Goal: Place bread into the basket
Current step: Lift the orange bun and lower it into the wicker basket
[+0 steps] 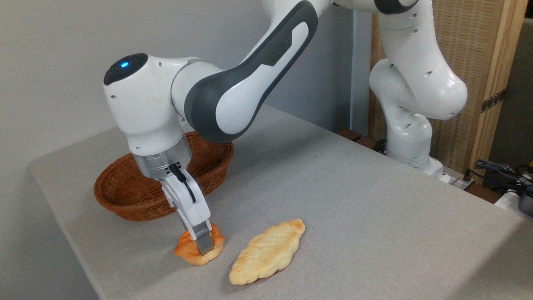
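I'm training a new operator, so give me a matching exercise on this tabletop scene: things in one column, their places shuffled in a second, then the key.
Things:
1. Small round orange-golden knotted bun
2. Oval reddish-brown woven wicker basket
3. Long pale braided leaf-shaped loaf
4. White two-finger gripper

Places:
A. Lying free on the grey table, right of the bun
B. Down over the bun, a finger across its front
C. Behind the bun, partly hidden by the arm
D. Near the table's front edge, under the gripper

Pairs: 1-D, 2-C, 3-A, 4-B

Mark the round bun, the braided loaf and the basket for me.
round bun (187, 249), fixed camera, on its left lobe beside the pincer.
braided loaf (268, 251), fixed camera, on the middle of its top.
basket (125, 208), fixed camera, on its outer front wall.
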{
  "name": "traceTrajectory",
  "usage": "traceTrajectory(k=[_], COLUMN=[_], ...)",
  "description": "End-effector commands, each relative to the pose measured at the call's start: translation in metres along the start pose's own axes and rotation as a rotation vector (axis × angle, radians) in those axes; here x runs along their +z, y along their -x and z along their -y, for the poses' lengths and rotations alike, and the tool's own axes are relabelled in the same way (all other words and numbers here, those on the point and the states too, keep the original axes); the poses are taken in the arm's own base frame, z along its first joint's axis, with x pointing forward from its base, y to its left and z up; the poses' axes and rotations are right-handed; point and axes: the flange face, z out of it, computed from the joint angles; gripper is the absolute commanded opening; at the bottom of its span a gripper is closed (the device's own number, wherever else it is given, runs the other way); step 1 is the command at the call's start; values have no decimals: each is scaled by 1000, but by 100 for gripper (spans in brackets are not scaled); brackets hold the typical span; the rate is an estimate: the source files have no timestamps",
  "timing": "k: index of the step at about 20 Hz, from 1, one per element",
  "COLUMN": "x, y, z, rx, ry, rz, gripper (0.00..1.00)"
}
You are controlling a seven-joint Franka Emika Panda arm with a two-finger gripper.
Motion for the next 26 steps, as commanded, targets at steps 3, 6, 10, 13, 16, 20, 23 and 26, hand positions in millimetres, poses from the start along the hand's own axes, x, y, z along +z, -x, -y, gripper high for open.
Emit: traceTrajectory(k=[3, 6, 10, 13, 16, 20, 23, 26], x=[-30, -58, -89, -107, -106, -96, -94, -88], y=[-1, -14, -49, -75, -110, -123, -124, -125], z=[-3, -13, -41, -67, -100, -112, -114, -113], rx=[10, 25, -4, -45, -119, -89, -78, -79], ry=[-42, -64, -24, 5, 2, -7, -7, -1], rz=[-40, -98, -218, -287, -349, -335, -332, -325], gripper=[39, 41, 48, 56, 100, 100, 100, 100])
